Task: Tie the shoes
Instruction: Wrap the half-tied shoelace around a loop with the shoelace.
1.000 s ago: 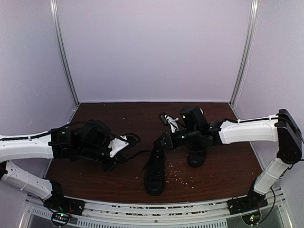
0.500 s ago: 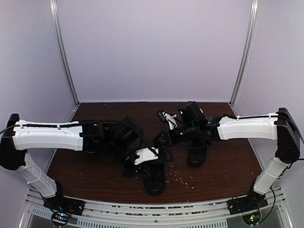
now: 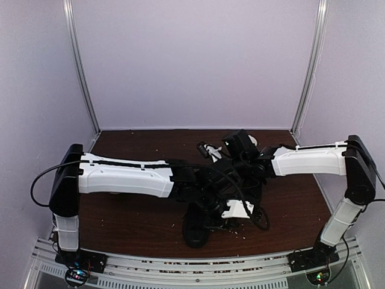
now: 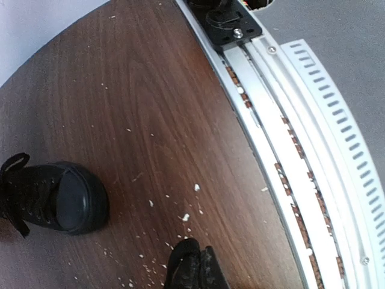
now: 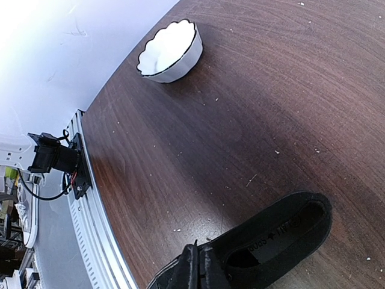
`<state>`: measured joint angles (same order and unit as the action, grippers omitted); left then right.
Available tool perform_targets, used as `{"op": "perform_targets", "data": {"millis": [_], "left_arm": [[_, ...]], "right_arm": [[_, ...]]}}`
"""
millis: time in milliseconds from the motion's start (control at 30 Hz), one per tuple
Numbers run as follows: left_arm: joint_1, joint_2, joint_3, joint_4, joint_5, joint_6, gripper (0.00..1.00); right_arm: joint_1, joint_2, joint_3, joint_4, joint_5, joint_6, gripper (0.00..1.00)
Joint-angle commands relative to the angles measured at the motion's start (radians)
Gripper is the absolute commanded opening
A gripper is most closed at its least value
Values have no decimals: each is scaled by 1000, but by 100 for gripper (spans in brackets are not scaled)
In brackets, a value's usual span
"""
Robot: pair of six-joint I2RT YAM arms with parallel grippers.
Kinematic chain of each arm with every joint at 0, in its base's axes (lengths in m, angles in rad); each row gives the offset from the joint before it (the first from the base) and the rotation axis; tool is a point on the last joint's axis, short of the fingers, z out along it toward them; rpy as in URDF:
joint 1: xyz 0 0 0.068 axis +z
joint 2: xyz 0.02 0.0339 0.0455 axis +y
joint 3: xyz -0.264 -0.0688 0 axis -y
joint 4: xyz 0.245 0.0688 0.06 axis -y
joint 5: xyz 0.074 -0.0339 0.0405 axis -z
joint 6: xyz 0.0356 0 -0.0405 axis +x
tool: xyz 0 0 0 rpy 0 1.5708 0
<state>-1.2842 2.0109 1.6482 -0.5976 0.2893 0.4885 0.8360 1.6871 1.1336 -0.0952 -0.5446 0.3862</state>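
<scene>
Broadest first: the brown desk (image 3: 120, 232), dotted with pale crumbs (image 4: 186, 217) toward its near edge. Reaching over it from the left, the left arm (image 3: 126, 174), stretched well past centre; coming in from the right to meet it, the right arm (image 3: 307, 161). Beneath them, the near shoe (image 3: 194, 233), toe toward the near edge and heel away, and just to its right and farther back the other shoe (image 4: 60, 195), mostly hidden from above. Off toward the left side, a white bowl (image 5: 170, 51), well apart from the shoes. Next, the left tool (image 4: 192, 268): tips pressed together over bare desk near the other shoe's toe, clamped on a black lace. Likewise the right tool (image 5: 198, 265): tips together at the near shoe's tongue end, though cannot tell whether anything is pinched. Smallest, a lace (image 4: 13, 180) loop beside the other shoe. The other shoe looks already tied in a bow; most likely the near shoe's yet to be made.
</scene>
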Motion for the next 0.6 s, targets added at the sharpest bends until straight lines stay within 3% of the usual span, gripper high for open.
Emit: {"op": "perform_targets", "data": {"millis": [0, 133, 300, 367, 567], "left_arm": [[1, 94, 111, 10, -53, 58, 0], [-4, 98, 106, 58, -85, 57, 6], [-9, 88, 112, 70, -143, 18, 37], [-9, 67, 106, 73, -145, 3, 45], [-8, -58, 45, 96, -123, -24, 51]], "right_arm": [[-5, 22, 35, -21, -7, -32, 0], [-5, 24, 35, -29, -7, -44, 0], [-5, 29, 37, -34, -15, -53, 0], [-6, 33, 38, -35, -20, -55, 0], [-6, 49, 44, -32, -34, -58, 0]]}}
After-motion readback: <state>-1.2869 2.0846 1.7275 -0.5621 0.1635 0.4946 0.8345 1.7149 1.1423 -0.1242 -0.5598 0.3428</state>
